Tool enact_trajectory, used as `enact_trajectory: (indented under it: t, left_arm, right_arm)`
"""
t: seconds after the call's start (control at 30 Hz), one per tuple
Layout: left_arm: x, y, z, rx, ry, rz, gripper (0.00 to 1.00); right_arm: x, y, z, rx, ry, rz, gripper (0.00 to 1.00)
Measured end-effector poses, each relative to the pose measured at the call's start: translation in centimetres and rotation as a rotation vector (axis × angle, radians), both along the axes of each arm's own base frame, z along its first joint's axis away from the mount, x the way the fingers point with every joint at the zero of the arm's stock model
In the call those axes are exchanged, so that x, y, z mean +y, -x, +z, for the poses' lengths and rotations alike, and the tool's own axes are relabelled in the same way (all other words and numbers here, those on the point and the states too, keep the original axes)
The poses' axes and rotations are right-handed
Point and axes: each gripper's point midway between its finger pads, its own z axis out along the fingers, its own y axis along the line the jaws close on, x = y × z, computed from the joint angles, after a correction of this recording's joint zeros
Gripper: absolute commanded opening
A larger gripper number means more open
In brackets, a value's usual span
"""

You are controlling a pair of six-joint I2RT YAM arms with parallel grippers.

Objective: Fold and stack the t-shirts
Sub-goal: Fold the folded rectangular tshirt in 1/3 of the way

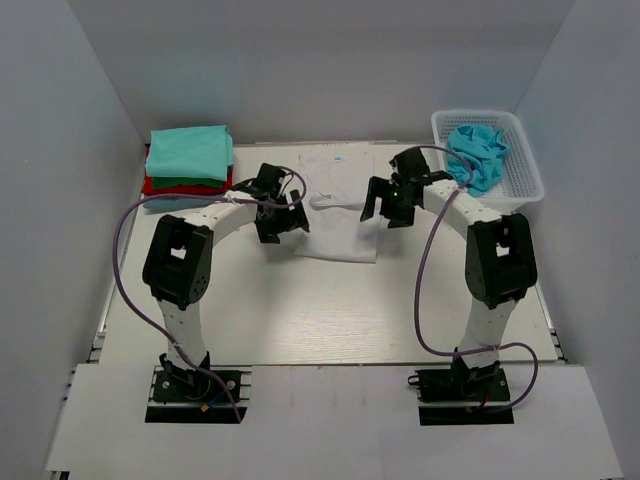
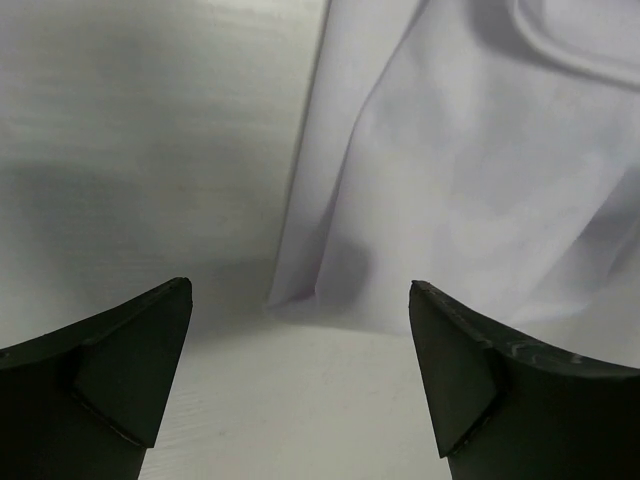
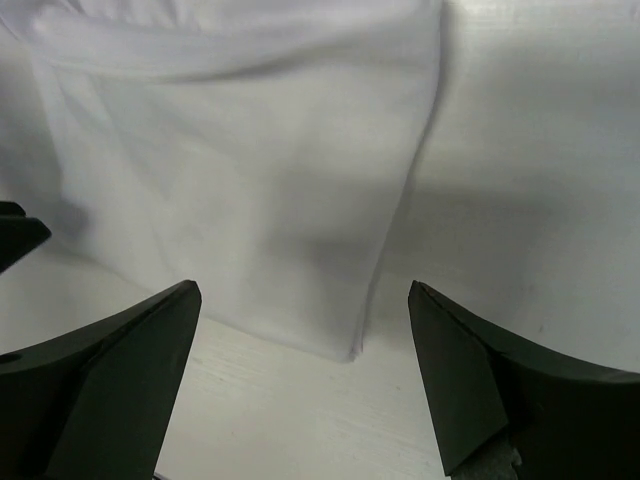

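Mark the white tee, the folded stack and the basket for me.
white tee [image 1: 340, 235], top external view, on the flat cloth below the collar.
folded stack [image 1: 188, 152], top external view, on its top layer.
basket [image 1: 529, 165], top external view, on its right wall.

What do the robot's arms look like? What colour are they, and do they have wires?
The left arm and the right arm are made of white tubes joined by chunky black joints. Each stands on a black base plate. A thin purple cable loops beside each arm. The fingers are black and shaped like pointy wedges. I can't see any markings on them.
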Motion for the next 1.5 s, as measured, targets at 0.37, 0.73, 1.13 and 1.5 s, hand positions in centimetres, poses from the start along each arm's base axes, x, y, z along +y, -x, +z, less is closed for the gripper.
enact_trajectory:
  t: [0.37,0.73,1.13,1.5]
  left_arm:
    - [-1.4,-5.0,2.9,-0.195,-0.033,-0.068,0.90]
    - [-4.5,-12.1,0.1,-0.274,-0.045,-0.172,0.74]
    - [-5.6,-11.0,-2.2,-0.228,0.022,-0.216,0.00]
    - [-5.6,-10.8,-1.2,-0.234,0.030,-0.216,0.00]
  right_arm:
    - [-0.9,0.6,-0.6,-0.015,0.034,0.004,0.90]
    - [-1.5,-6.2,-1.3,-0.084,0.073,-0.071,0.88]
    - [-1.7,-7.7,-4.5,-0.030,0.075,-0.104,0.48]
    - [-0.6,-8.2,-4.3,-0.039,0.022,-0.094,0.00]
